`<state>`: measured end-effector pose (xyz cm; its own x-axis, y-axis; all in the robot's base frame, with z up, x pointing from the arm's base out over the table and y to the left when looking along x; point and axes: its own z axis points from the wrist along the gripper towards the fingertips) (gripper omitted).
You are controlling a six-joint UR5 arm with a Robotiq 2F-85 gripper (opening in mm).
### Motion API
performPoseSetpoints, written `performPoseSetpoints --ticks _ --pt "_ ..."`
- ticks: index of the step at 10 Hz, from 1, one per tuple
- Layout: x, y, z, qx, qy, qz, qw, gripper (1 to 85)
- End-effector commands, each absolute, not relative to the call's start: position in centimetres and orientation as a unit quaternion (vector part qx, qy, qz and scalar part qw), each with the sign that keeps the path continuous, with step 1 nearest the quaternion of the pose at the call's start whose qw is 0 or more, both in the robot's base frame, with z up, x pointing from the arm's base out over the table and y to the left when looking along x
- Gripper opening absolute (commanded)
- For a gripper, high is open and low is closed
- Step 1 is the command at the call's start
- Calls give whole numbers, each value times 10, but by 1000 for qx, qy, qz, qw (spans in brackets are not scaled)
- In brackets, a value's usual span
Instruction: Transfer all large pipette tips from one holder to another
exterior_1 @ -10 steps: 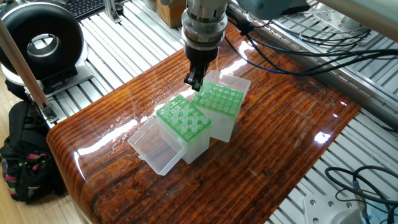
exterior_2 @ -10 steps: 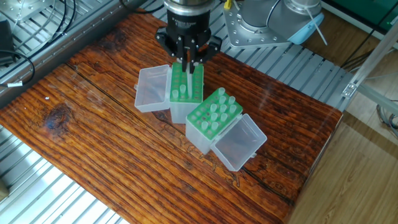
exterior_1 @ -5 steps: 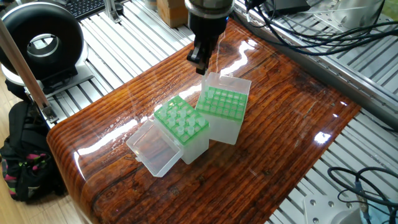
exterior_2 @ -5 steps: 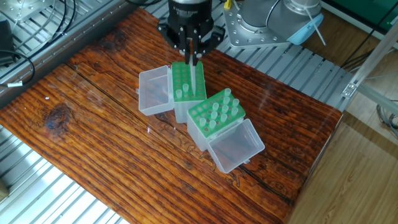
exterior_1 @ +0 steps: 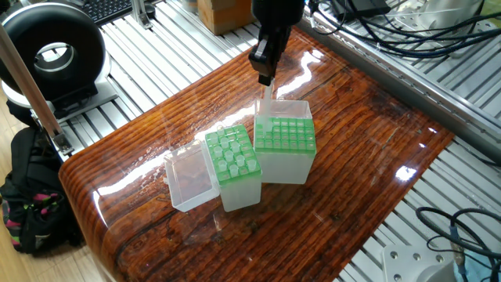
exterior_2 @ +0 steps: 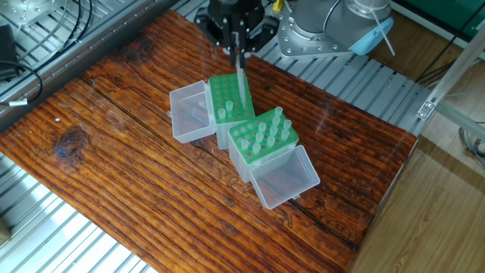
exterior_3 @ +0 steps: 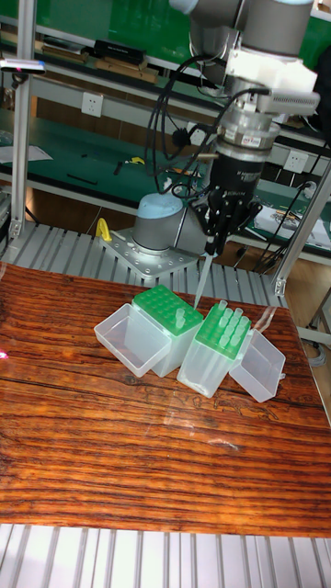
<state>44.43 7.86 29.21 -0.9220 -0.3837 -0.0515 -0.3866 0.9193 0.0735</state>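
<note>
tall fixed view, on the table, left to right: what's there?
Clear plastic hinged lid lying open → green-topped tip rack with two tips standing in it → green-topped tip rack partly filled with translucent pipette tips → second clear open lid.

My claw (exterior_3: 212,241) hangs above two green racks (exterior_2: 263,135) standing touching, open lids (exterior_2: 284,177) flanking them; wooden surface (exterior_2: 114,189) around lies open for passage.

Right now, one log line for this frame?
gripper: shut on pipette tip | tip: lifted above nearly empty rack | fuller rack: beside it
</note>
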Motion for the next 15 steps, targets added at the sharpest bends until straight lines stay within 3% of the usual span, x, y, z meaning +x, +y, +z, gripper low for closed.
performPoseSetpoints --ticks 1,9,15 --pt "448 91 305 -168 983 55 40 73" --pt "495 112 294 -141 984 59 90 73" --pt "499 118 283 -142 985 49 82 73"
